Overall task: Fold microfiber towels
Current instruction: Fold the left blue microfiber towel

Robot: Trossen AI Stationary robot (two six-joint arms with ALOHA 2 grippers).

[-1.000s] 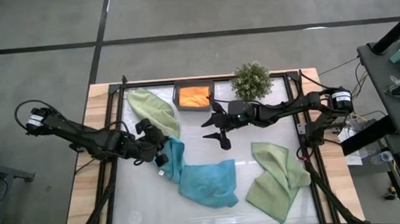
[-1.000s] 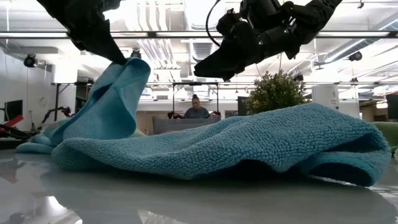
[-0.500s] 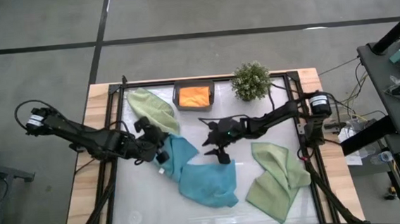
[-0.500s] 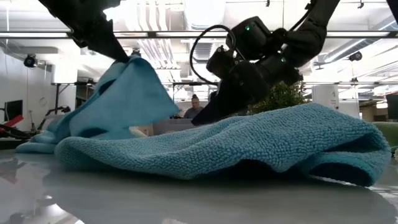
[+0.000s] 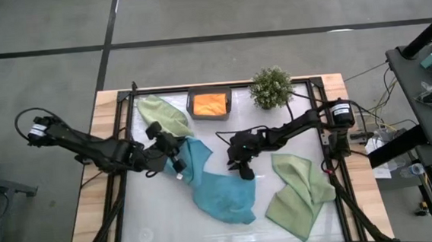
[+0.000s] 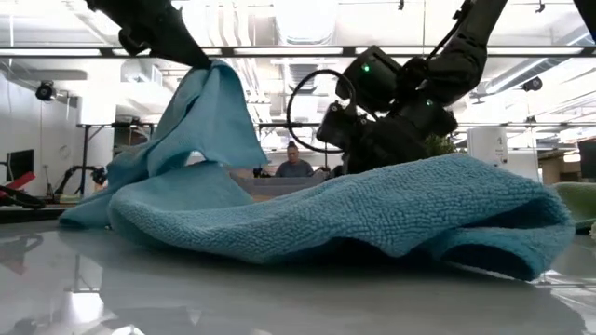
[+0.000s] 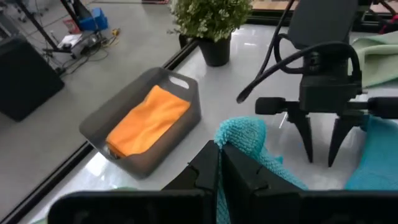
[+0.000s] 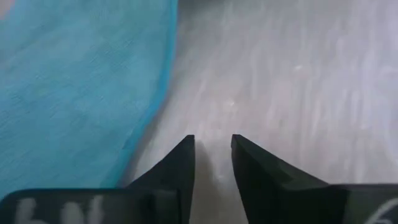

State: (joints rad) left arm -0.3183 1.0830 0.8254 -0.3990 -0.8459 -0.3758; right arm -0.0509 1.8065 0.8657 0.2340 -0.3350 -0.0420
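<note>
A teal towel [image 5: 219,188] lies crumpled at the table's middle, and one corner of it rises to my left gripper [image 5: 176,159], which is shut on it. In the low view that corner [image 6: 216,76] stands as a peak above the heap. My right gripper [image 8: 211,140] is low over the bare table just beside the towel's right far edge [image 8: 163,93]. Its fingers are a little apart with nothing between them. One green towel [image 5: 299,191] lies bunched at the near right, another [image 5: 162,115] at the far left. An orange towel [image 5: 209,103] sits in the grey tray [image 5: 210,114]. My left gripper pinches a bunched corner of the teal towel [image 7: 239,134] between its two fingers; the cloth puffs out past the fingertips. The fingers come from the table's left, slanting down. The held corner is lifted, and the towel slopes down slack to its bulk [image 6: 372,219] on the table.
A potted plant [image 5: 272,86] stands at the far edge, right of the tray. A dark frame [image 5: 327,128] rims the white tabletop. A bare strip of table lies along the near edge. A person sits in the room beyond the table.
My right gripper has come down toward the table and toward the teal towel, tipping more steeply, and its fingers have drawn closer together. My left gripper has tipped upward, and the towel's held corner stands higher and more spread than before.
</note>
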